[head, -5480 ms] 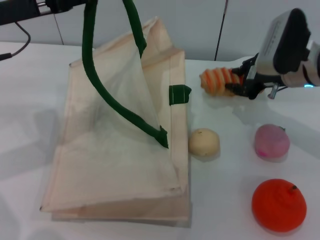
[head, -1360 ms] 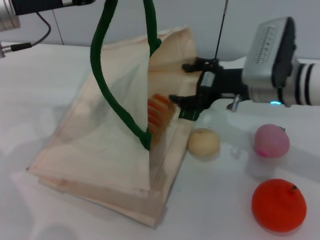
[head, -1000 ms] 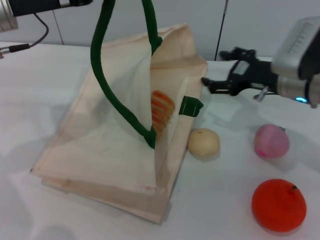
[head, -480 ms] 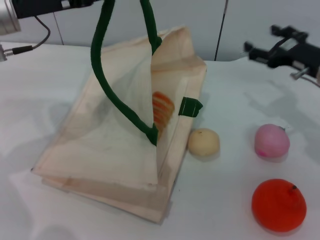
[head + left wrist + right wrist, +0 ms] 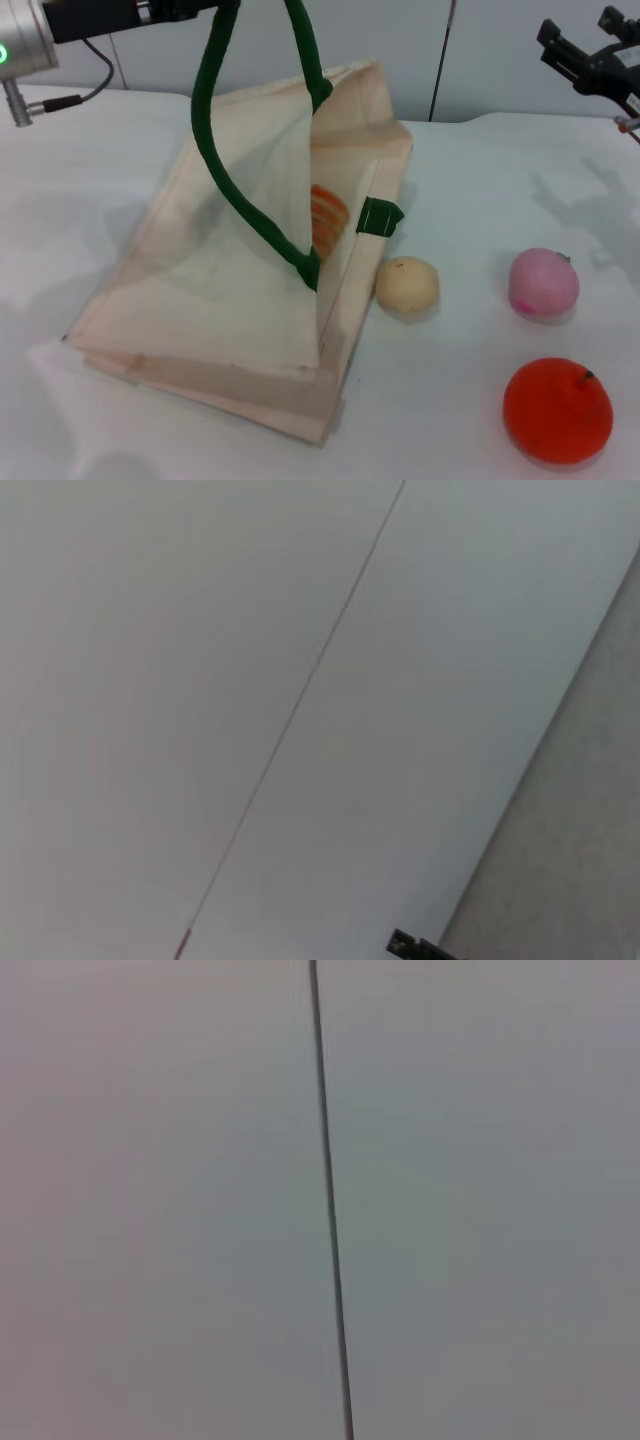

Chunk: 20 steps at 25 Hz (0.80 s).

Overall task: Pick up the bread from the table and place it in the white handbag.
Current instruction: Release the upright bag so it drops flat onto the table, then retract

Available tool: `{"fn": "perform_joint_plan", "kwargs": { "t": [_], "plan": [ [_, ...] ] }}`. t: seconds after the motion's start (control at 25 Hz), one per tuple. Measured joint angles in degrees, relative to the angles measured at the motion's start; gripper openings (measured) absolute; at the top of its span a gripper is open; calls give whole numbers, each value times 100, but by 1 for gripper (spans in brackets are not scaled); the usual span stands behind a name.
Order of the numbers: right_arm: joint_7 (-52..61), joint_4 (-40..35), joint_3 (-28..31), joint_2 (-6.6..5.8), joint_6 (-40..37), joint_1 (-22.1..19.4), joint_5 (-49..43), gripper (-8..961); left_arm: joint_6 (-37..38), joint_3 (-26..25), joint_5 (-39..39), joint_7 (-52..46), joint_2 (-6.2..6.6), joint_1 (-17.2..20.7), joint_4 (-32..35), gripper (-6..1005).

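Observation:
The white handbag (image 5: 230,270) lies on the table (image 5: 470,190), its mouth held open. My left gripper (image 5: 205,6), at the top edge of the head view, is shut on the bag's green handle (image 5: 240,200) and holds it up taut. The bread (image 5: 328,218), orange and cream striped, lies inside the bag's mouth, partly hidden by the fabric. My right gripper (image 5: 582,30) is open and empty, high at the far right, well away from the bag. Both wrist views show only a plain wall.
A round beige bun (image 5: 407,283) sits just right of the bag. A pink round fruit (image 5: 543,282) and an orange fruit (image 5: 557,410) lie farther right, toward the front. A cable (image 5: 60,100) trails at the far left.
My right gripper carried the bread into the bag, let it go, and has pulled back up and to the right, empty. The bread stays in the bag. The left arm still holds the handle.

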Motion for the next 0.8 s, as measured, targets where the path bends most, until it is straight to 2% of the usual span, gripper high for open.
{"fn": "perform_joint_plan", "kwargs": {
  "t": [0.4, 0.68, 0.8],
  "plan": [
    [-5, 22, 14, -6, -33, -19, 37, 894, -38, -5, -8, 57, -27, 14, 1, 152],
    [-8, 26, 141, -15, -46, -65, 50, 893, -39, -5, -29, 77, -40, -4, 1, 386],
    [-9, -3, 316, -19, 44, -187, 53, 893, -38, -12, -313, 335, -139, 28, -4, 442]
  ]
}}
